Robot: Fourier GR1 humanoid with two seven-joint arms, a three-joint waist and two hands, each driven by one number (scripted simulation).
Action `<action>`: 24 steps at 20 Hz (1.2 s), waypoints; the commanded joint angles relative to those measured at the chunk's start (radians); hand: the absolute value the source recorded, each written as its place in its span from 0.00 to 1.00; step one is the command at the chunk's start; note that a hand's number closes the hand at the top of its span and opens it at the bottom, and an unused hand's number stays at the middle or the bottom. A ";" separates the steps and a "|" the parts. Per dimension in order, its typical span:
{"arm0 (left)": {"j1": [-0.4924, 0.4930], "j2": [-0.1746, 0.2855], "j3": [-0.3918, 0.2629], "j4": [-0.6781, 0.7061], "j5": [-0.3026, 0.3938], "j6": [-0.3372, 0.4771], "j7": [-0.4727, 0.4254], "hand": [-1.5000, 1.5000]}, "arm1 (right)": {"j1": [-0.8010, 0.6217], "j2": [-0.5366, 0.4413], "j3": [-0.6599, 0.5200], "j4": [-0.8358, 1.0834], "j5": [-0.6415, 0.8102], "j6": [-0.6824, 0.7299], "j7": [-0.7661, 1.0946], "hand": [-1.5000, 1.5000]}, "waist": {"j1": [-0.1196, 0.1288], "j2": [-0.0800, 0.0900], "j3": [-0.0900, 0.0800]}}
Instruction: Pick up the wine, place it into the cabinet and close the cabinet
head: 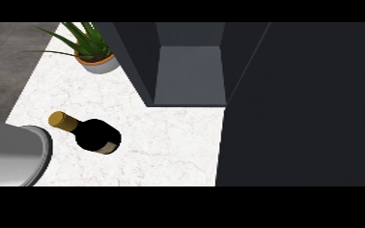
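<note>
Head view: neither hand shows anywhere, so it cannot be told whether their fingers are spread, pressed together or pinching anything, and nothing can be placed against a hand. A grey rounded shape (21, 154) enters at the lower left edge. It may be a forearm, but no black hand shows at its end, so this cannot be settled.

The wine bottle (92, 134) stands on the white counter (171, 140) just beside that grey shape, on the side toward the cabinet, with its gold cap leaning toward the upper left. Nothing touches it. The cabinet (189, 75) lies farther up and to the right, well apart from the bottle. Its grey inside is in plain sight and holds nothing. The tall dark panel (292, 101) along its right side appears to be the open door. A potted plant (92, 53) sits to the cabinet's left, beyond the bottle.

By this layout the task seems to be at its very start. The bottle is not yet grasped, not yet lifted and not yet inside, and the door is not yet shut. All three steps appear to remain.
</note>
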 commanded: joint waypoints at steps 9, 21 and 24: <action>-0.136 0.006 0.120 0.235 0.022 -0.050 0.094 0.00 | 0.006 -0.012 -0.006 -0.163 -0.012 -0.025 0.124 0.00 | -0.009 0.001 0.000; -0.284 -0.010 0.068 0.462 -0.104 -0.106 0.157 0.00 | -0.014 0.012 0.030 -0.183 0.019 -0.021 0.144 0.00 | -0.022 0.001 -0.001; -0.303 0.006 0.081 0.505 -0.087 -0.111 0.171 0.00 | -0.016 -0.005 -0.042 -0.129 -0.031 0.002 0.092 0.00 | -0.024 0.003 0.000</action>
